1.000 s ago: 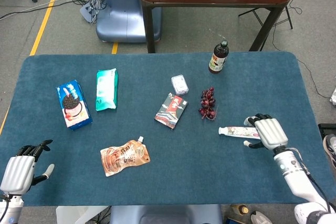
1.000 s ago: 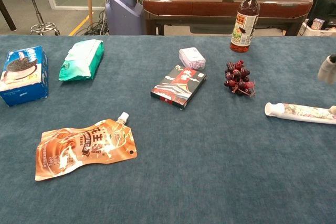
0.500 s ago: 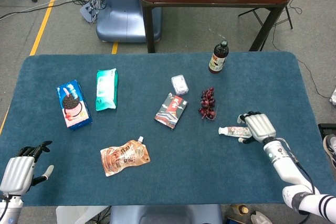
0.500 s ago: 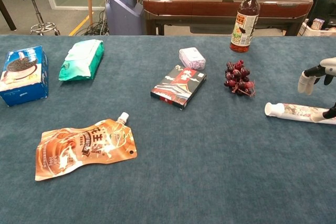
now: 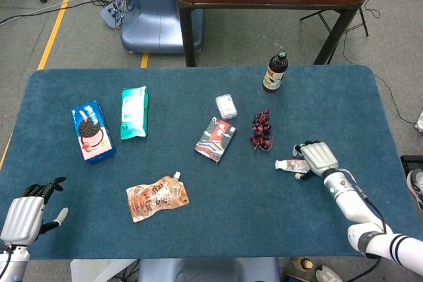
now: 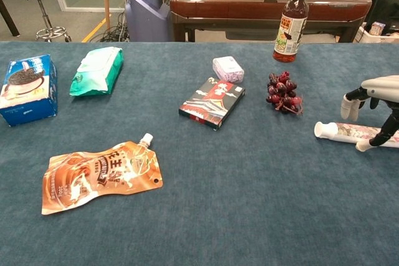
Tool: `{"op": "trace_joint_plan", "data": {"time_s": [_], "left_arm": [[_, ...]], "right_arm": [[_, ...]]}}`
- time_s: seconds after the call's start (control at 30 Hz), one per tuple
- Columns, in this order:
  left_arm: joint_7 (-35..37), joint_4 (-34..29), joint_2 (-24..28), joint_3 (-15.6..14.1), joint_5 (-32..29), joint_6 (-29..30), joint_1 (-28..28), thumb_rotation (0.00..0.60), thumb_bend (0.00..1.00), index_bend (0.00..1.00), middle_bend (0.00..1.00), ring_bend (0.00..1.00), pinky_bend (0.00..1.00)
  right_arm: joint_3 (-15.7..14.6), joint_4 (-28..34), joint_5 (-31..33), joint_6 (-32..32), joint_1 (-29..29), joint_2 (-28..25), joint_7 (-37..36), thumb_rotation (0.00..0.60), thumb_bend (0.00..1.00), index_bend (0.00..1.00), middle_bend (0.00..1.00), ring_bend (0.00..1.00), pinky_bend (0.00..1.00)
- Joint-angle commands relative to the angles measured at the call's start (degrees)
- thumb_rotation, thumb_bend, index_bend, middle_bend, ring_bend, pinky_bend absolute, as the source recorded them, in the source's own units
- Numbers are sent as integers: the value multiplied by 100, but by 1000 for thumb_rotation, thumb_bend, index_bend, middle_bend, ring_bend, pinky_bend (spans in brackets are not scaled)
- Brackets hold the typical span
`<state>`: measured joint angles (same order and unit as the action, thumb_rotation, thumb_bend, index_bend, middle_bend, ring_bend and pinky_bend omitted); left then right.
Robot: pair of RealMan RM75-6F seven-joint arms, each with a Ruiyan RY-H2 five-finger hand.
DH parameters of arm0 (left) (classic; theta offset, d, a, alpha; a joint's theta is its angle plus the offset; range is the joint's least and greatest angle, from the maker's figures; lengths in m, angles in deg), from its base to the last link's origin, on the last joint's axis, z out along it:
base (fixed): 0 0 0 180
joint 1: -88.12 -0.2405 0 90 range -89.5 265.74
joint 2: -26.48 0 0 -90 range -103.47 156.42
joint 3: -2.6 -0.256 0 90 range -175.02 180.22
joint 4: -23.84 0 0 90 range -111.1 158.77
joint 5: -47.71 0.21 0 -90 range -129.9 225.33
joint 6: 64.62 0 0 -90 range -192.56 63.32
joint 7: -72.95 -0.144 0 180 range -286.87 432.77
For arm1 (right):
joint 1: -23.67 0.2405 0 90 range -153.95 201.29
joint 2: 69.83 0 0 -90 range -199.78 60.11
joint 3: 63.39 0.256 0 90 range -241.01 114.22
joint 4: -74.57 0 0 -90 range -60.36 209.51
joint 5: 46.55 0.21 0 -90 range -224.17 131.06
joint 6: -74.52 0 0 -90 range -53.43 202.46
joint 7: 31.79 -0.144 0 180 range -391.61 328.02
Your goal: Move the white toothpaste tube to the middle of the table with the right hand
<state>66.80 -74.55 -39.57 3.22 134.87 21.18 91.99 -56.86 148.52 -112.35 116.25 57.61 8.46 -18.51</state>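
Observation:
The white toothpaste tube (image 5: 288,164) (image 6: 345,132) lies flat on the blue table (image 5: 198,229) at the right, cap pointing left. My right hand (image 5: 318,156) (image 6: 374,101) hovers over the tube's tail end, palm down. Its fingers hang on the far side and its thumb reaches down on the near side. The fingers are apart and straddle the tube without gripping it. My left hand (image 5: 25,214) hovers over the near left corner of the table, fingers apart and holding nothing; the chest view does not show it.
Dark grapes (image 5: 261,130) (image 6: 283,93) lie just left of and behind the tube. A brown bottle (image 5: 275,72) stands at the back. A printed card box (image 5: 215,139), a small white box (image 5: 226,105), an orange pouch (image 5: 156,197), a green pack (image 5: 134,111) and a blue cookie box (image 5: 92,131) lie further left.
My right hand has moved leftward and forward along the tube, from beside its tail to over it. The tube and the left hand have stayed in place.

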Motion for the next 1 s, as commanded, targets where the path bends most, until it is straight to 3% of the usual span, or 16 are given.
{"op": "trace_joint_plan", "data": {"time_s": [0.03, 0.57, 0.73, 1.0], "left_arm": [[-5, 9, -2, 5, -5, 6, -3, 600, 256, 192, 359, 347, 227], [64, 68, 5, -3, -41, 30, -52, 600, 257, 189, 357, 346, 216], [95, 98, -9, 6, -36, 38, -54, 600, 256, 187, 357, 346, 214], [119, 139, 16, -2, -18, -75, 4, 600, 256, 186, 355, 346, 214]], "right_arm": [[-9, -47, 79, -61, 67, 36, 41, 600, 194, 356, 385, 242, 261], [-184, -154, 510, -330, 273, 107, 264, 600, 308, 380, 424, 261, 259], [-224, -125, 534, -330, 304, 76, 276, 600, 410, 430, 459, 295, 260], [-241, 110, 488, -438, 446, -84, 250, 600, 693, 549, 552, 399, 294]]}}
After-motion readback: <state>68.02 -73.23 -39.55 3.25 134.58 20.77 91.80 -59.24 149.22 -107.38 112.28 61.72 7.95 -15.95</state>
